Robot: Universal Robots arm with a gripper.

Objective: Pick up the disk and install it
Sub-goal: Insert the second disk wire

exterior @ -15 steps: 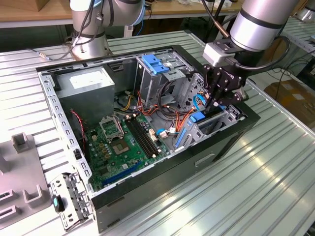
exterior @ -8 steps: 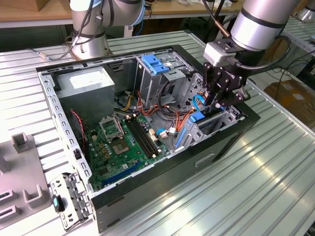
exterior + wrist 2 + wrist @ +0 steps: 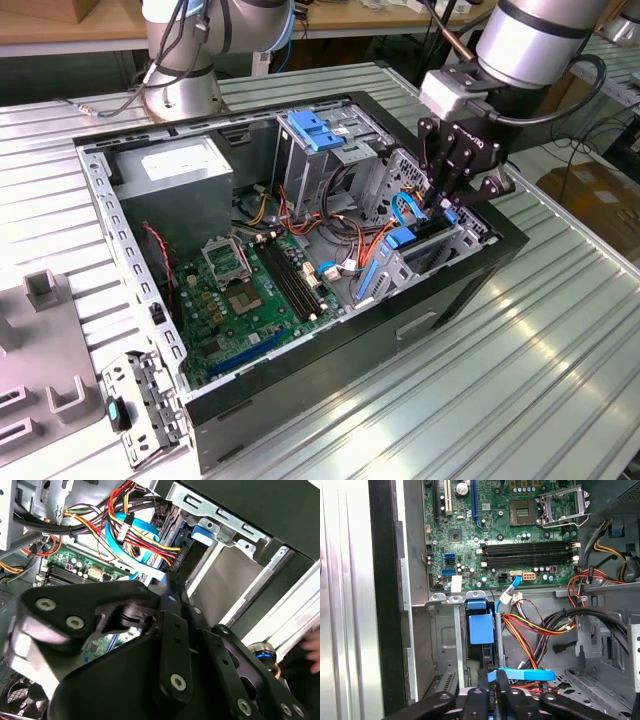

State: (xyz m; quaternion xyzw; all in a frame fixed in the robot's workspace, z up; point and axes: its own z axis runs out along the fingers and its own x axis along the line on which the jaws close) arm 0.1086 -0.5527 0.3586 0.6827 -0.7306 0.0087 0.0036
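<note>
The disk (image 3: 425, 232) stands on edge in the grey drive bay (image 3: 440, 262) at the front corner of the open computer case, on the exterior view's right. Its blue carrier bracket (image 3: 401, 238) shows at the end facing the motherboard. In the first wrist view the disk (image 3: 488, 652) is a thin dark edge running down the slot, with the bracket's blue tab (image 3: 481, 626) at its far end. My gripper (image 3: 441, 206) reaches down from above, and its black fingers (image 3: 502, 687) are closing on the disk's upper edge. In the second wrist view the gripper's black body (image 3: 150, 645) hides the grip.
Red, yellow and orange wires (image 3: 530, 630) and a blue flat cable (image 3: 522, 674) run close beside the bay. A blue caddy (image 3: 315, 130) tops the grey drive cage further back. The motherboard (image 3: 235, 290) and the power supply (image 3: 185, 175) fill the case's other side. A second arm's base (image 3: 185, 70) stands behind.
</note>
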